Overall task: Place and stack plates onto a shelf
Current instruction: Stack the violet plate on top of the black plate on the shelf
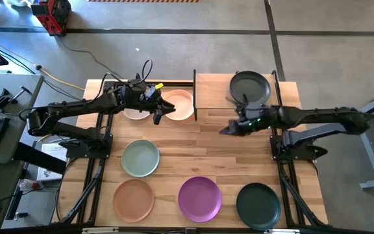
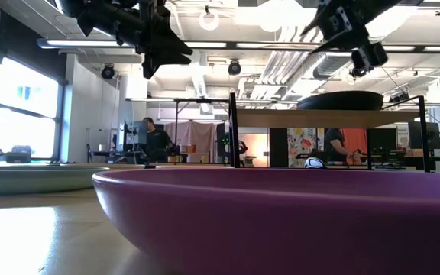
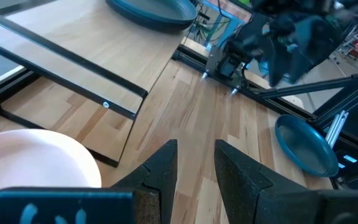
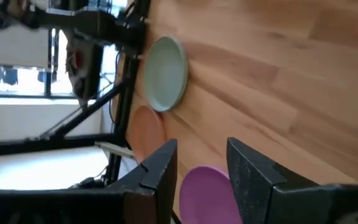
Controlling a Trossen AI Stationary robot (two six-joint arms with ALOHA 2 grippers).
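Observation:
A black plate (image 1: pixel 250 88) lies flat on the shelf (image 1: pixel 213 91) at the table's far side, also seen as the plate (image 3: pixel 154 9) on the shelf board (image 3: pixel 73 37). Left of the shelf, a peach plate (image 1: pixel 180 104) and a beige plate (image 1: pixel 134 113) lie on the table, partly under my left arm. My left gripper (image 1: pixel 164 113) (image 3: pixel 194 165) hovers open above the peach plate's near edge. My right gripper (image 1: pixel 227 129) (image 4: pixel 201 174) hangs open over bare table in front of the shelf, with nothing between its fingers.
Nearer the front edge lie a sage green plate (image 1: pixel 140 158), a terracotta plate (image 1: pixel 134 198), a purple plate (image 1: pixel 200 198) and a dark green plate (image 1: pixel 258 205). Bare wood stretches between the shelf and these plates. People stand in the room beyond the table (image 2: pixel 155 137).

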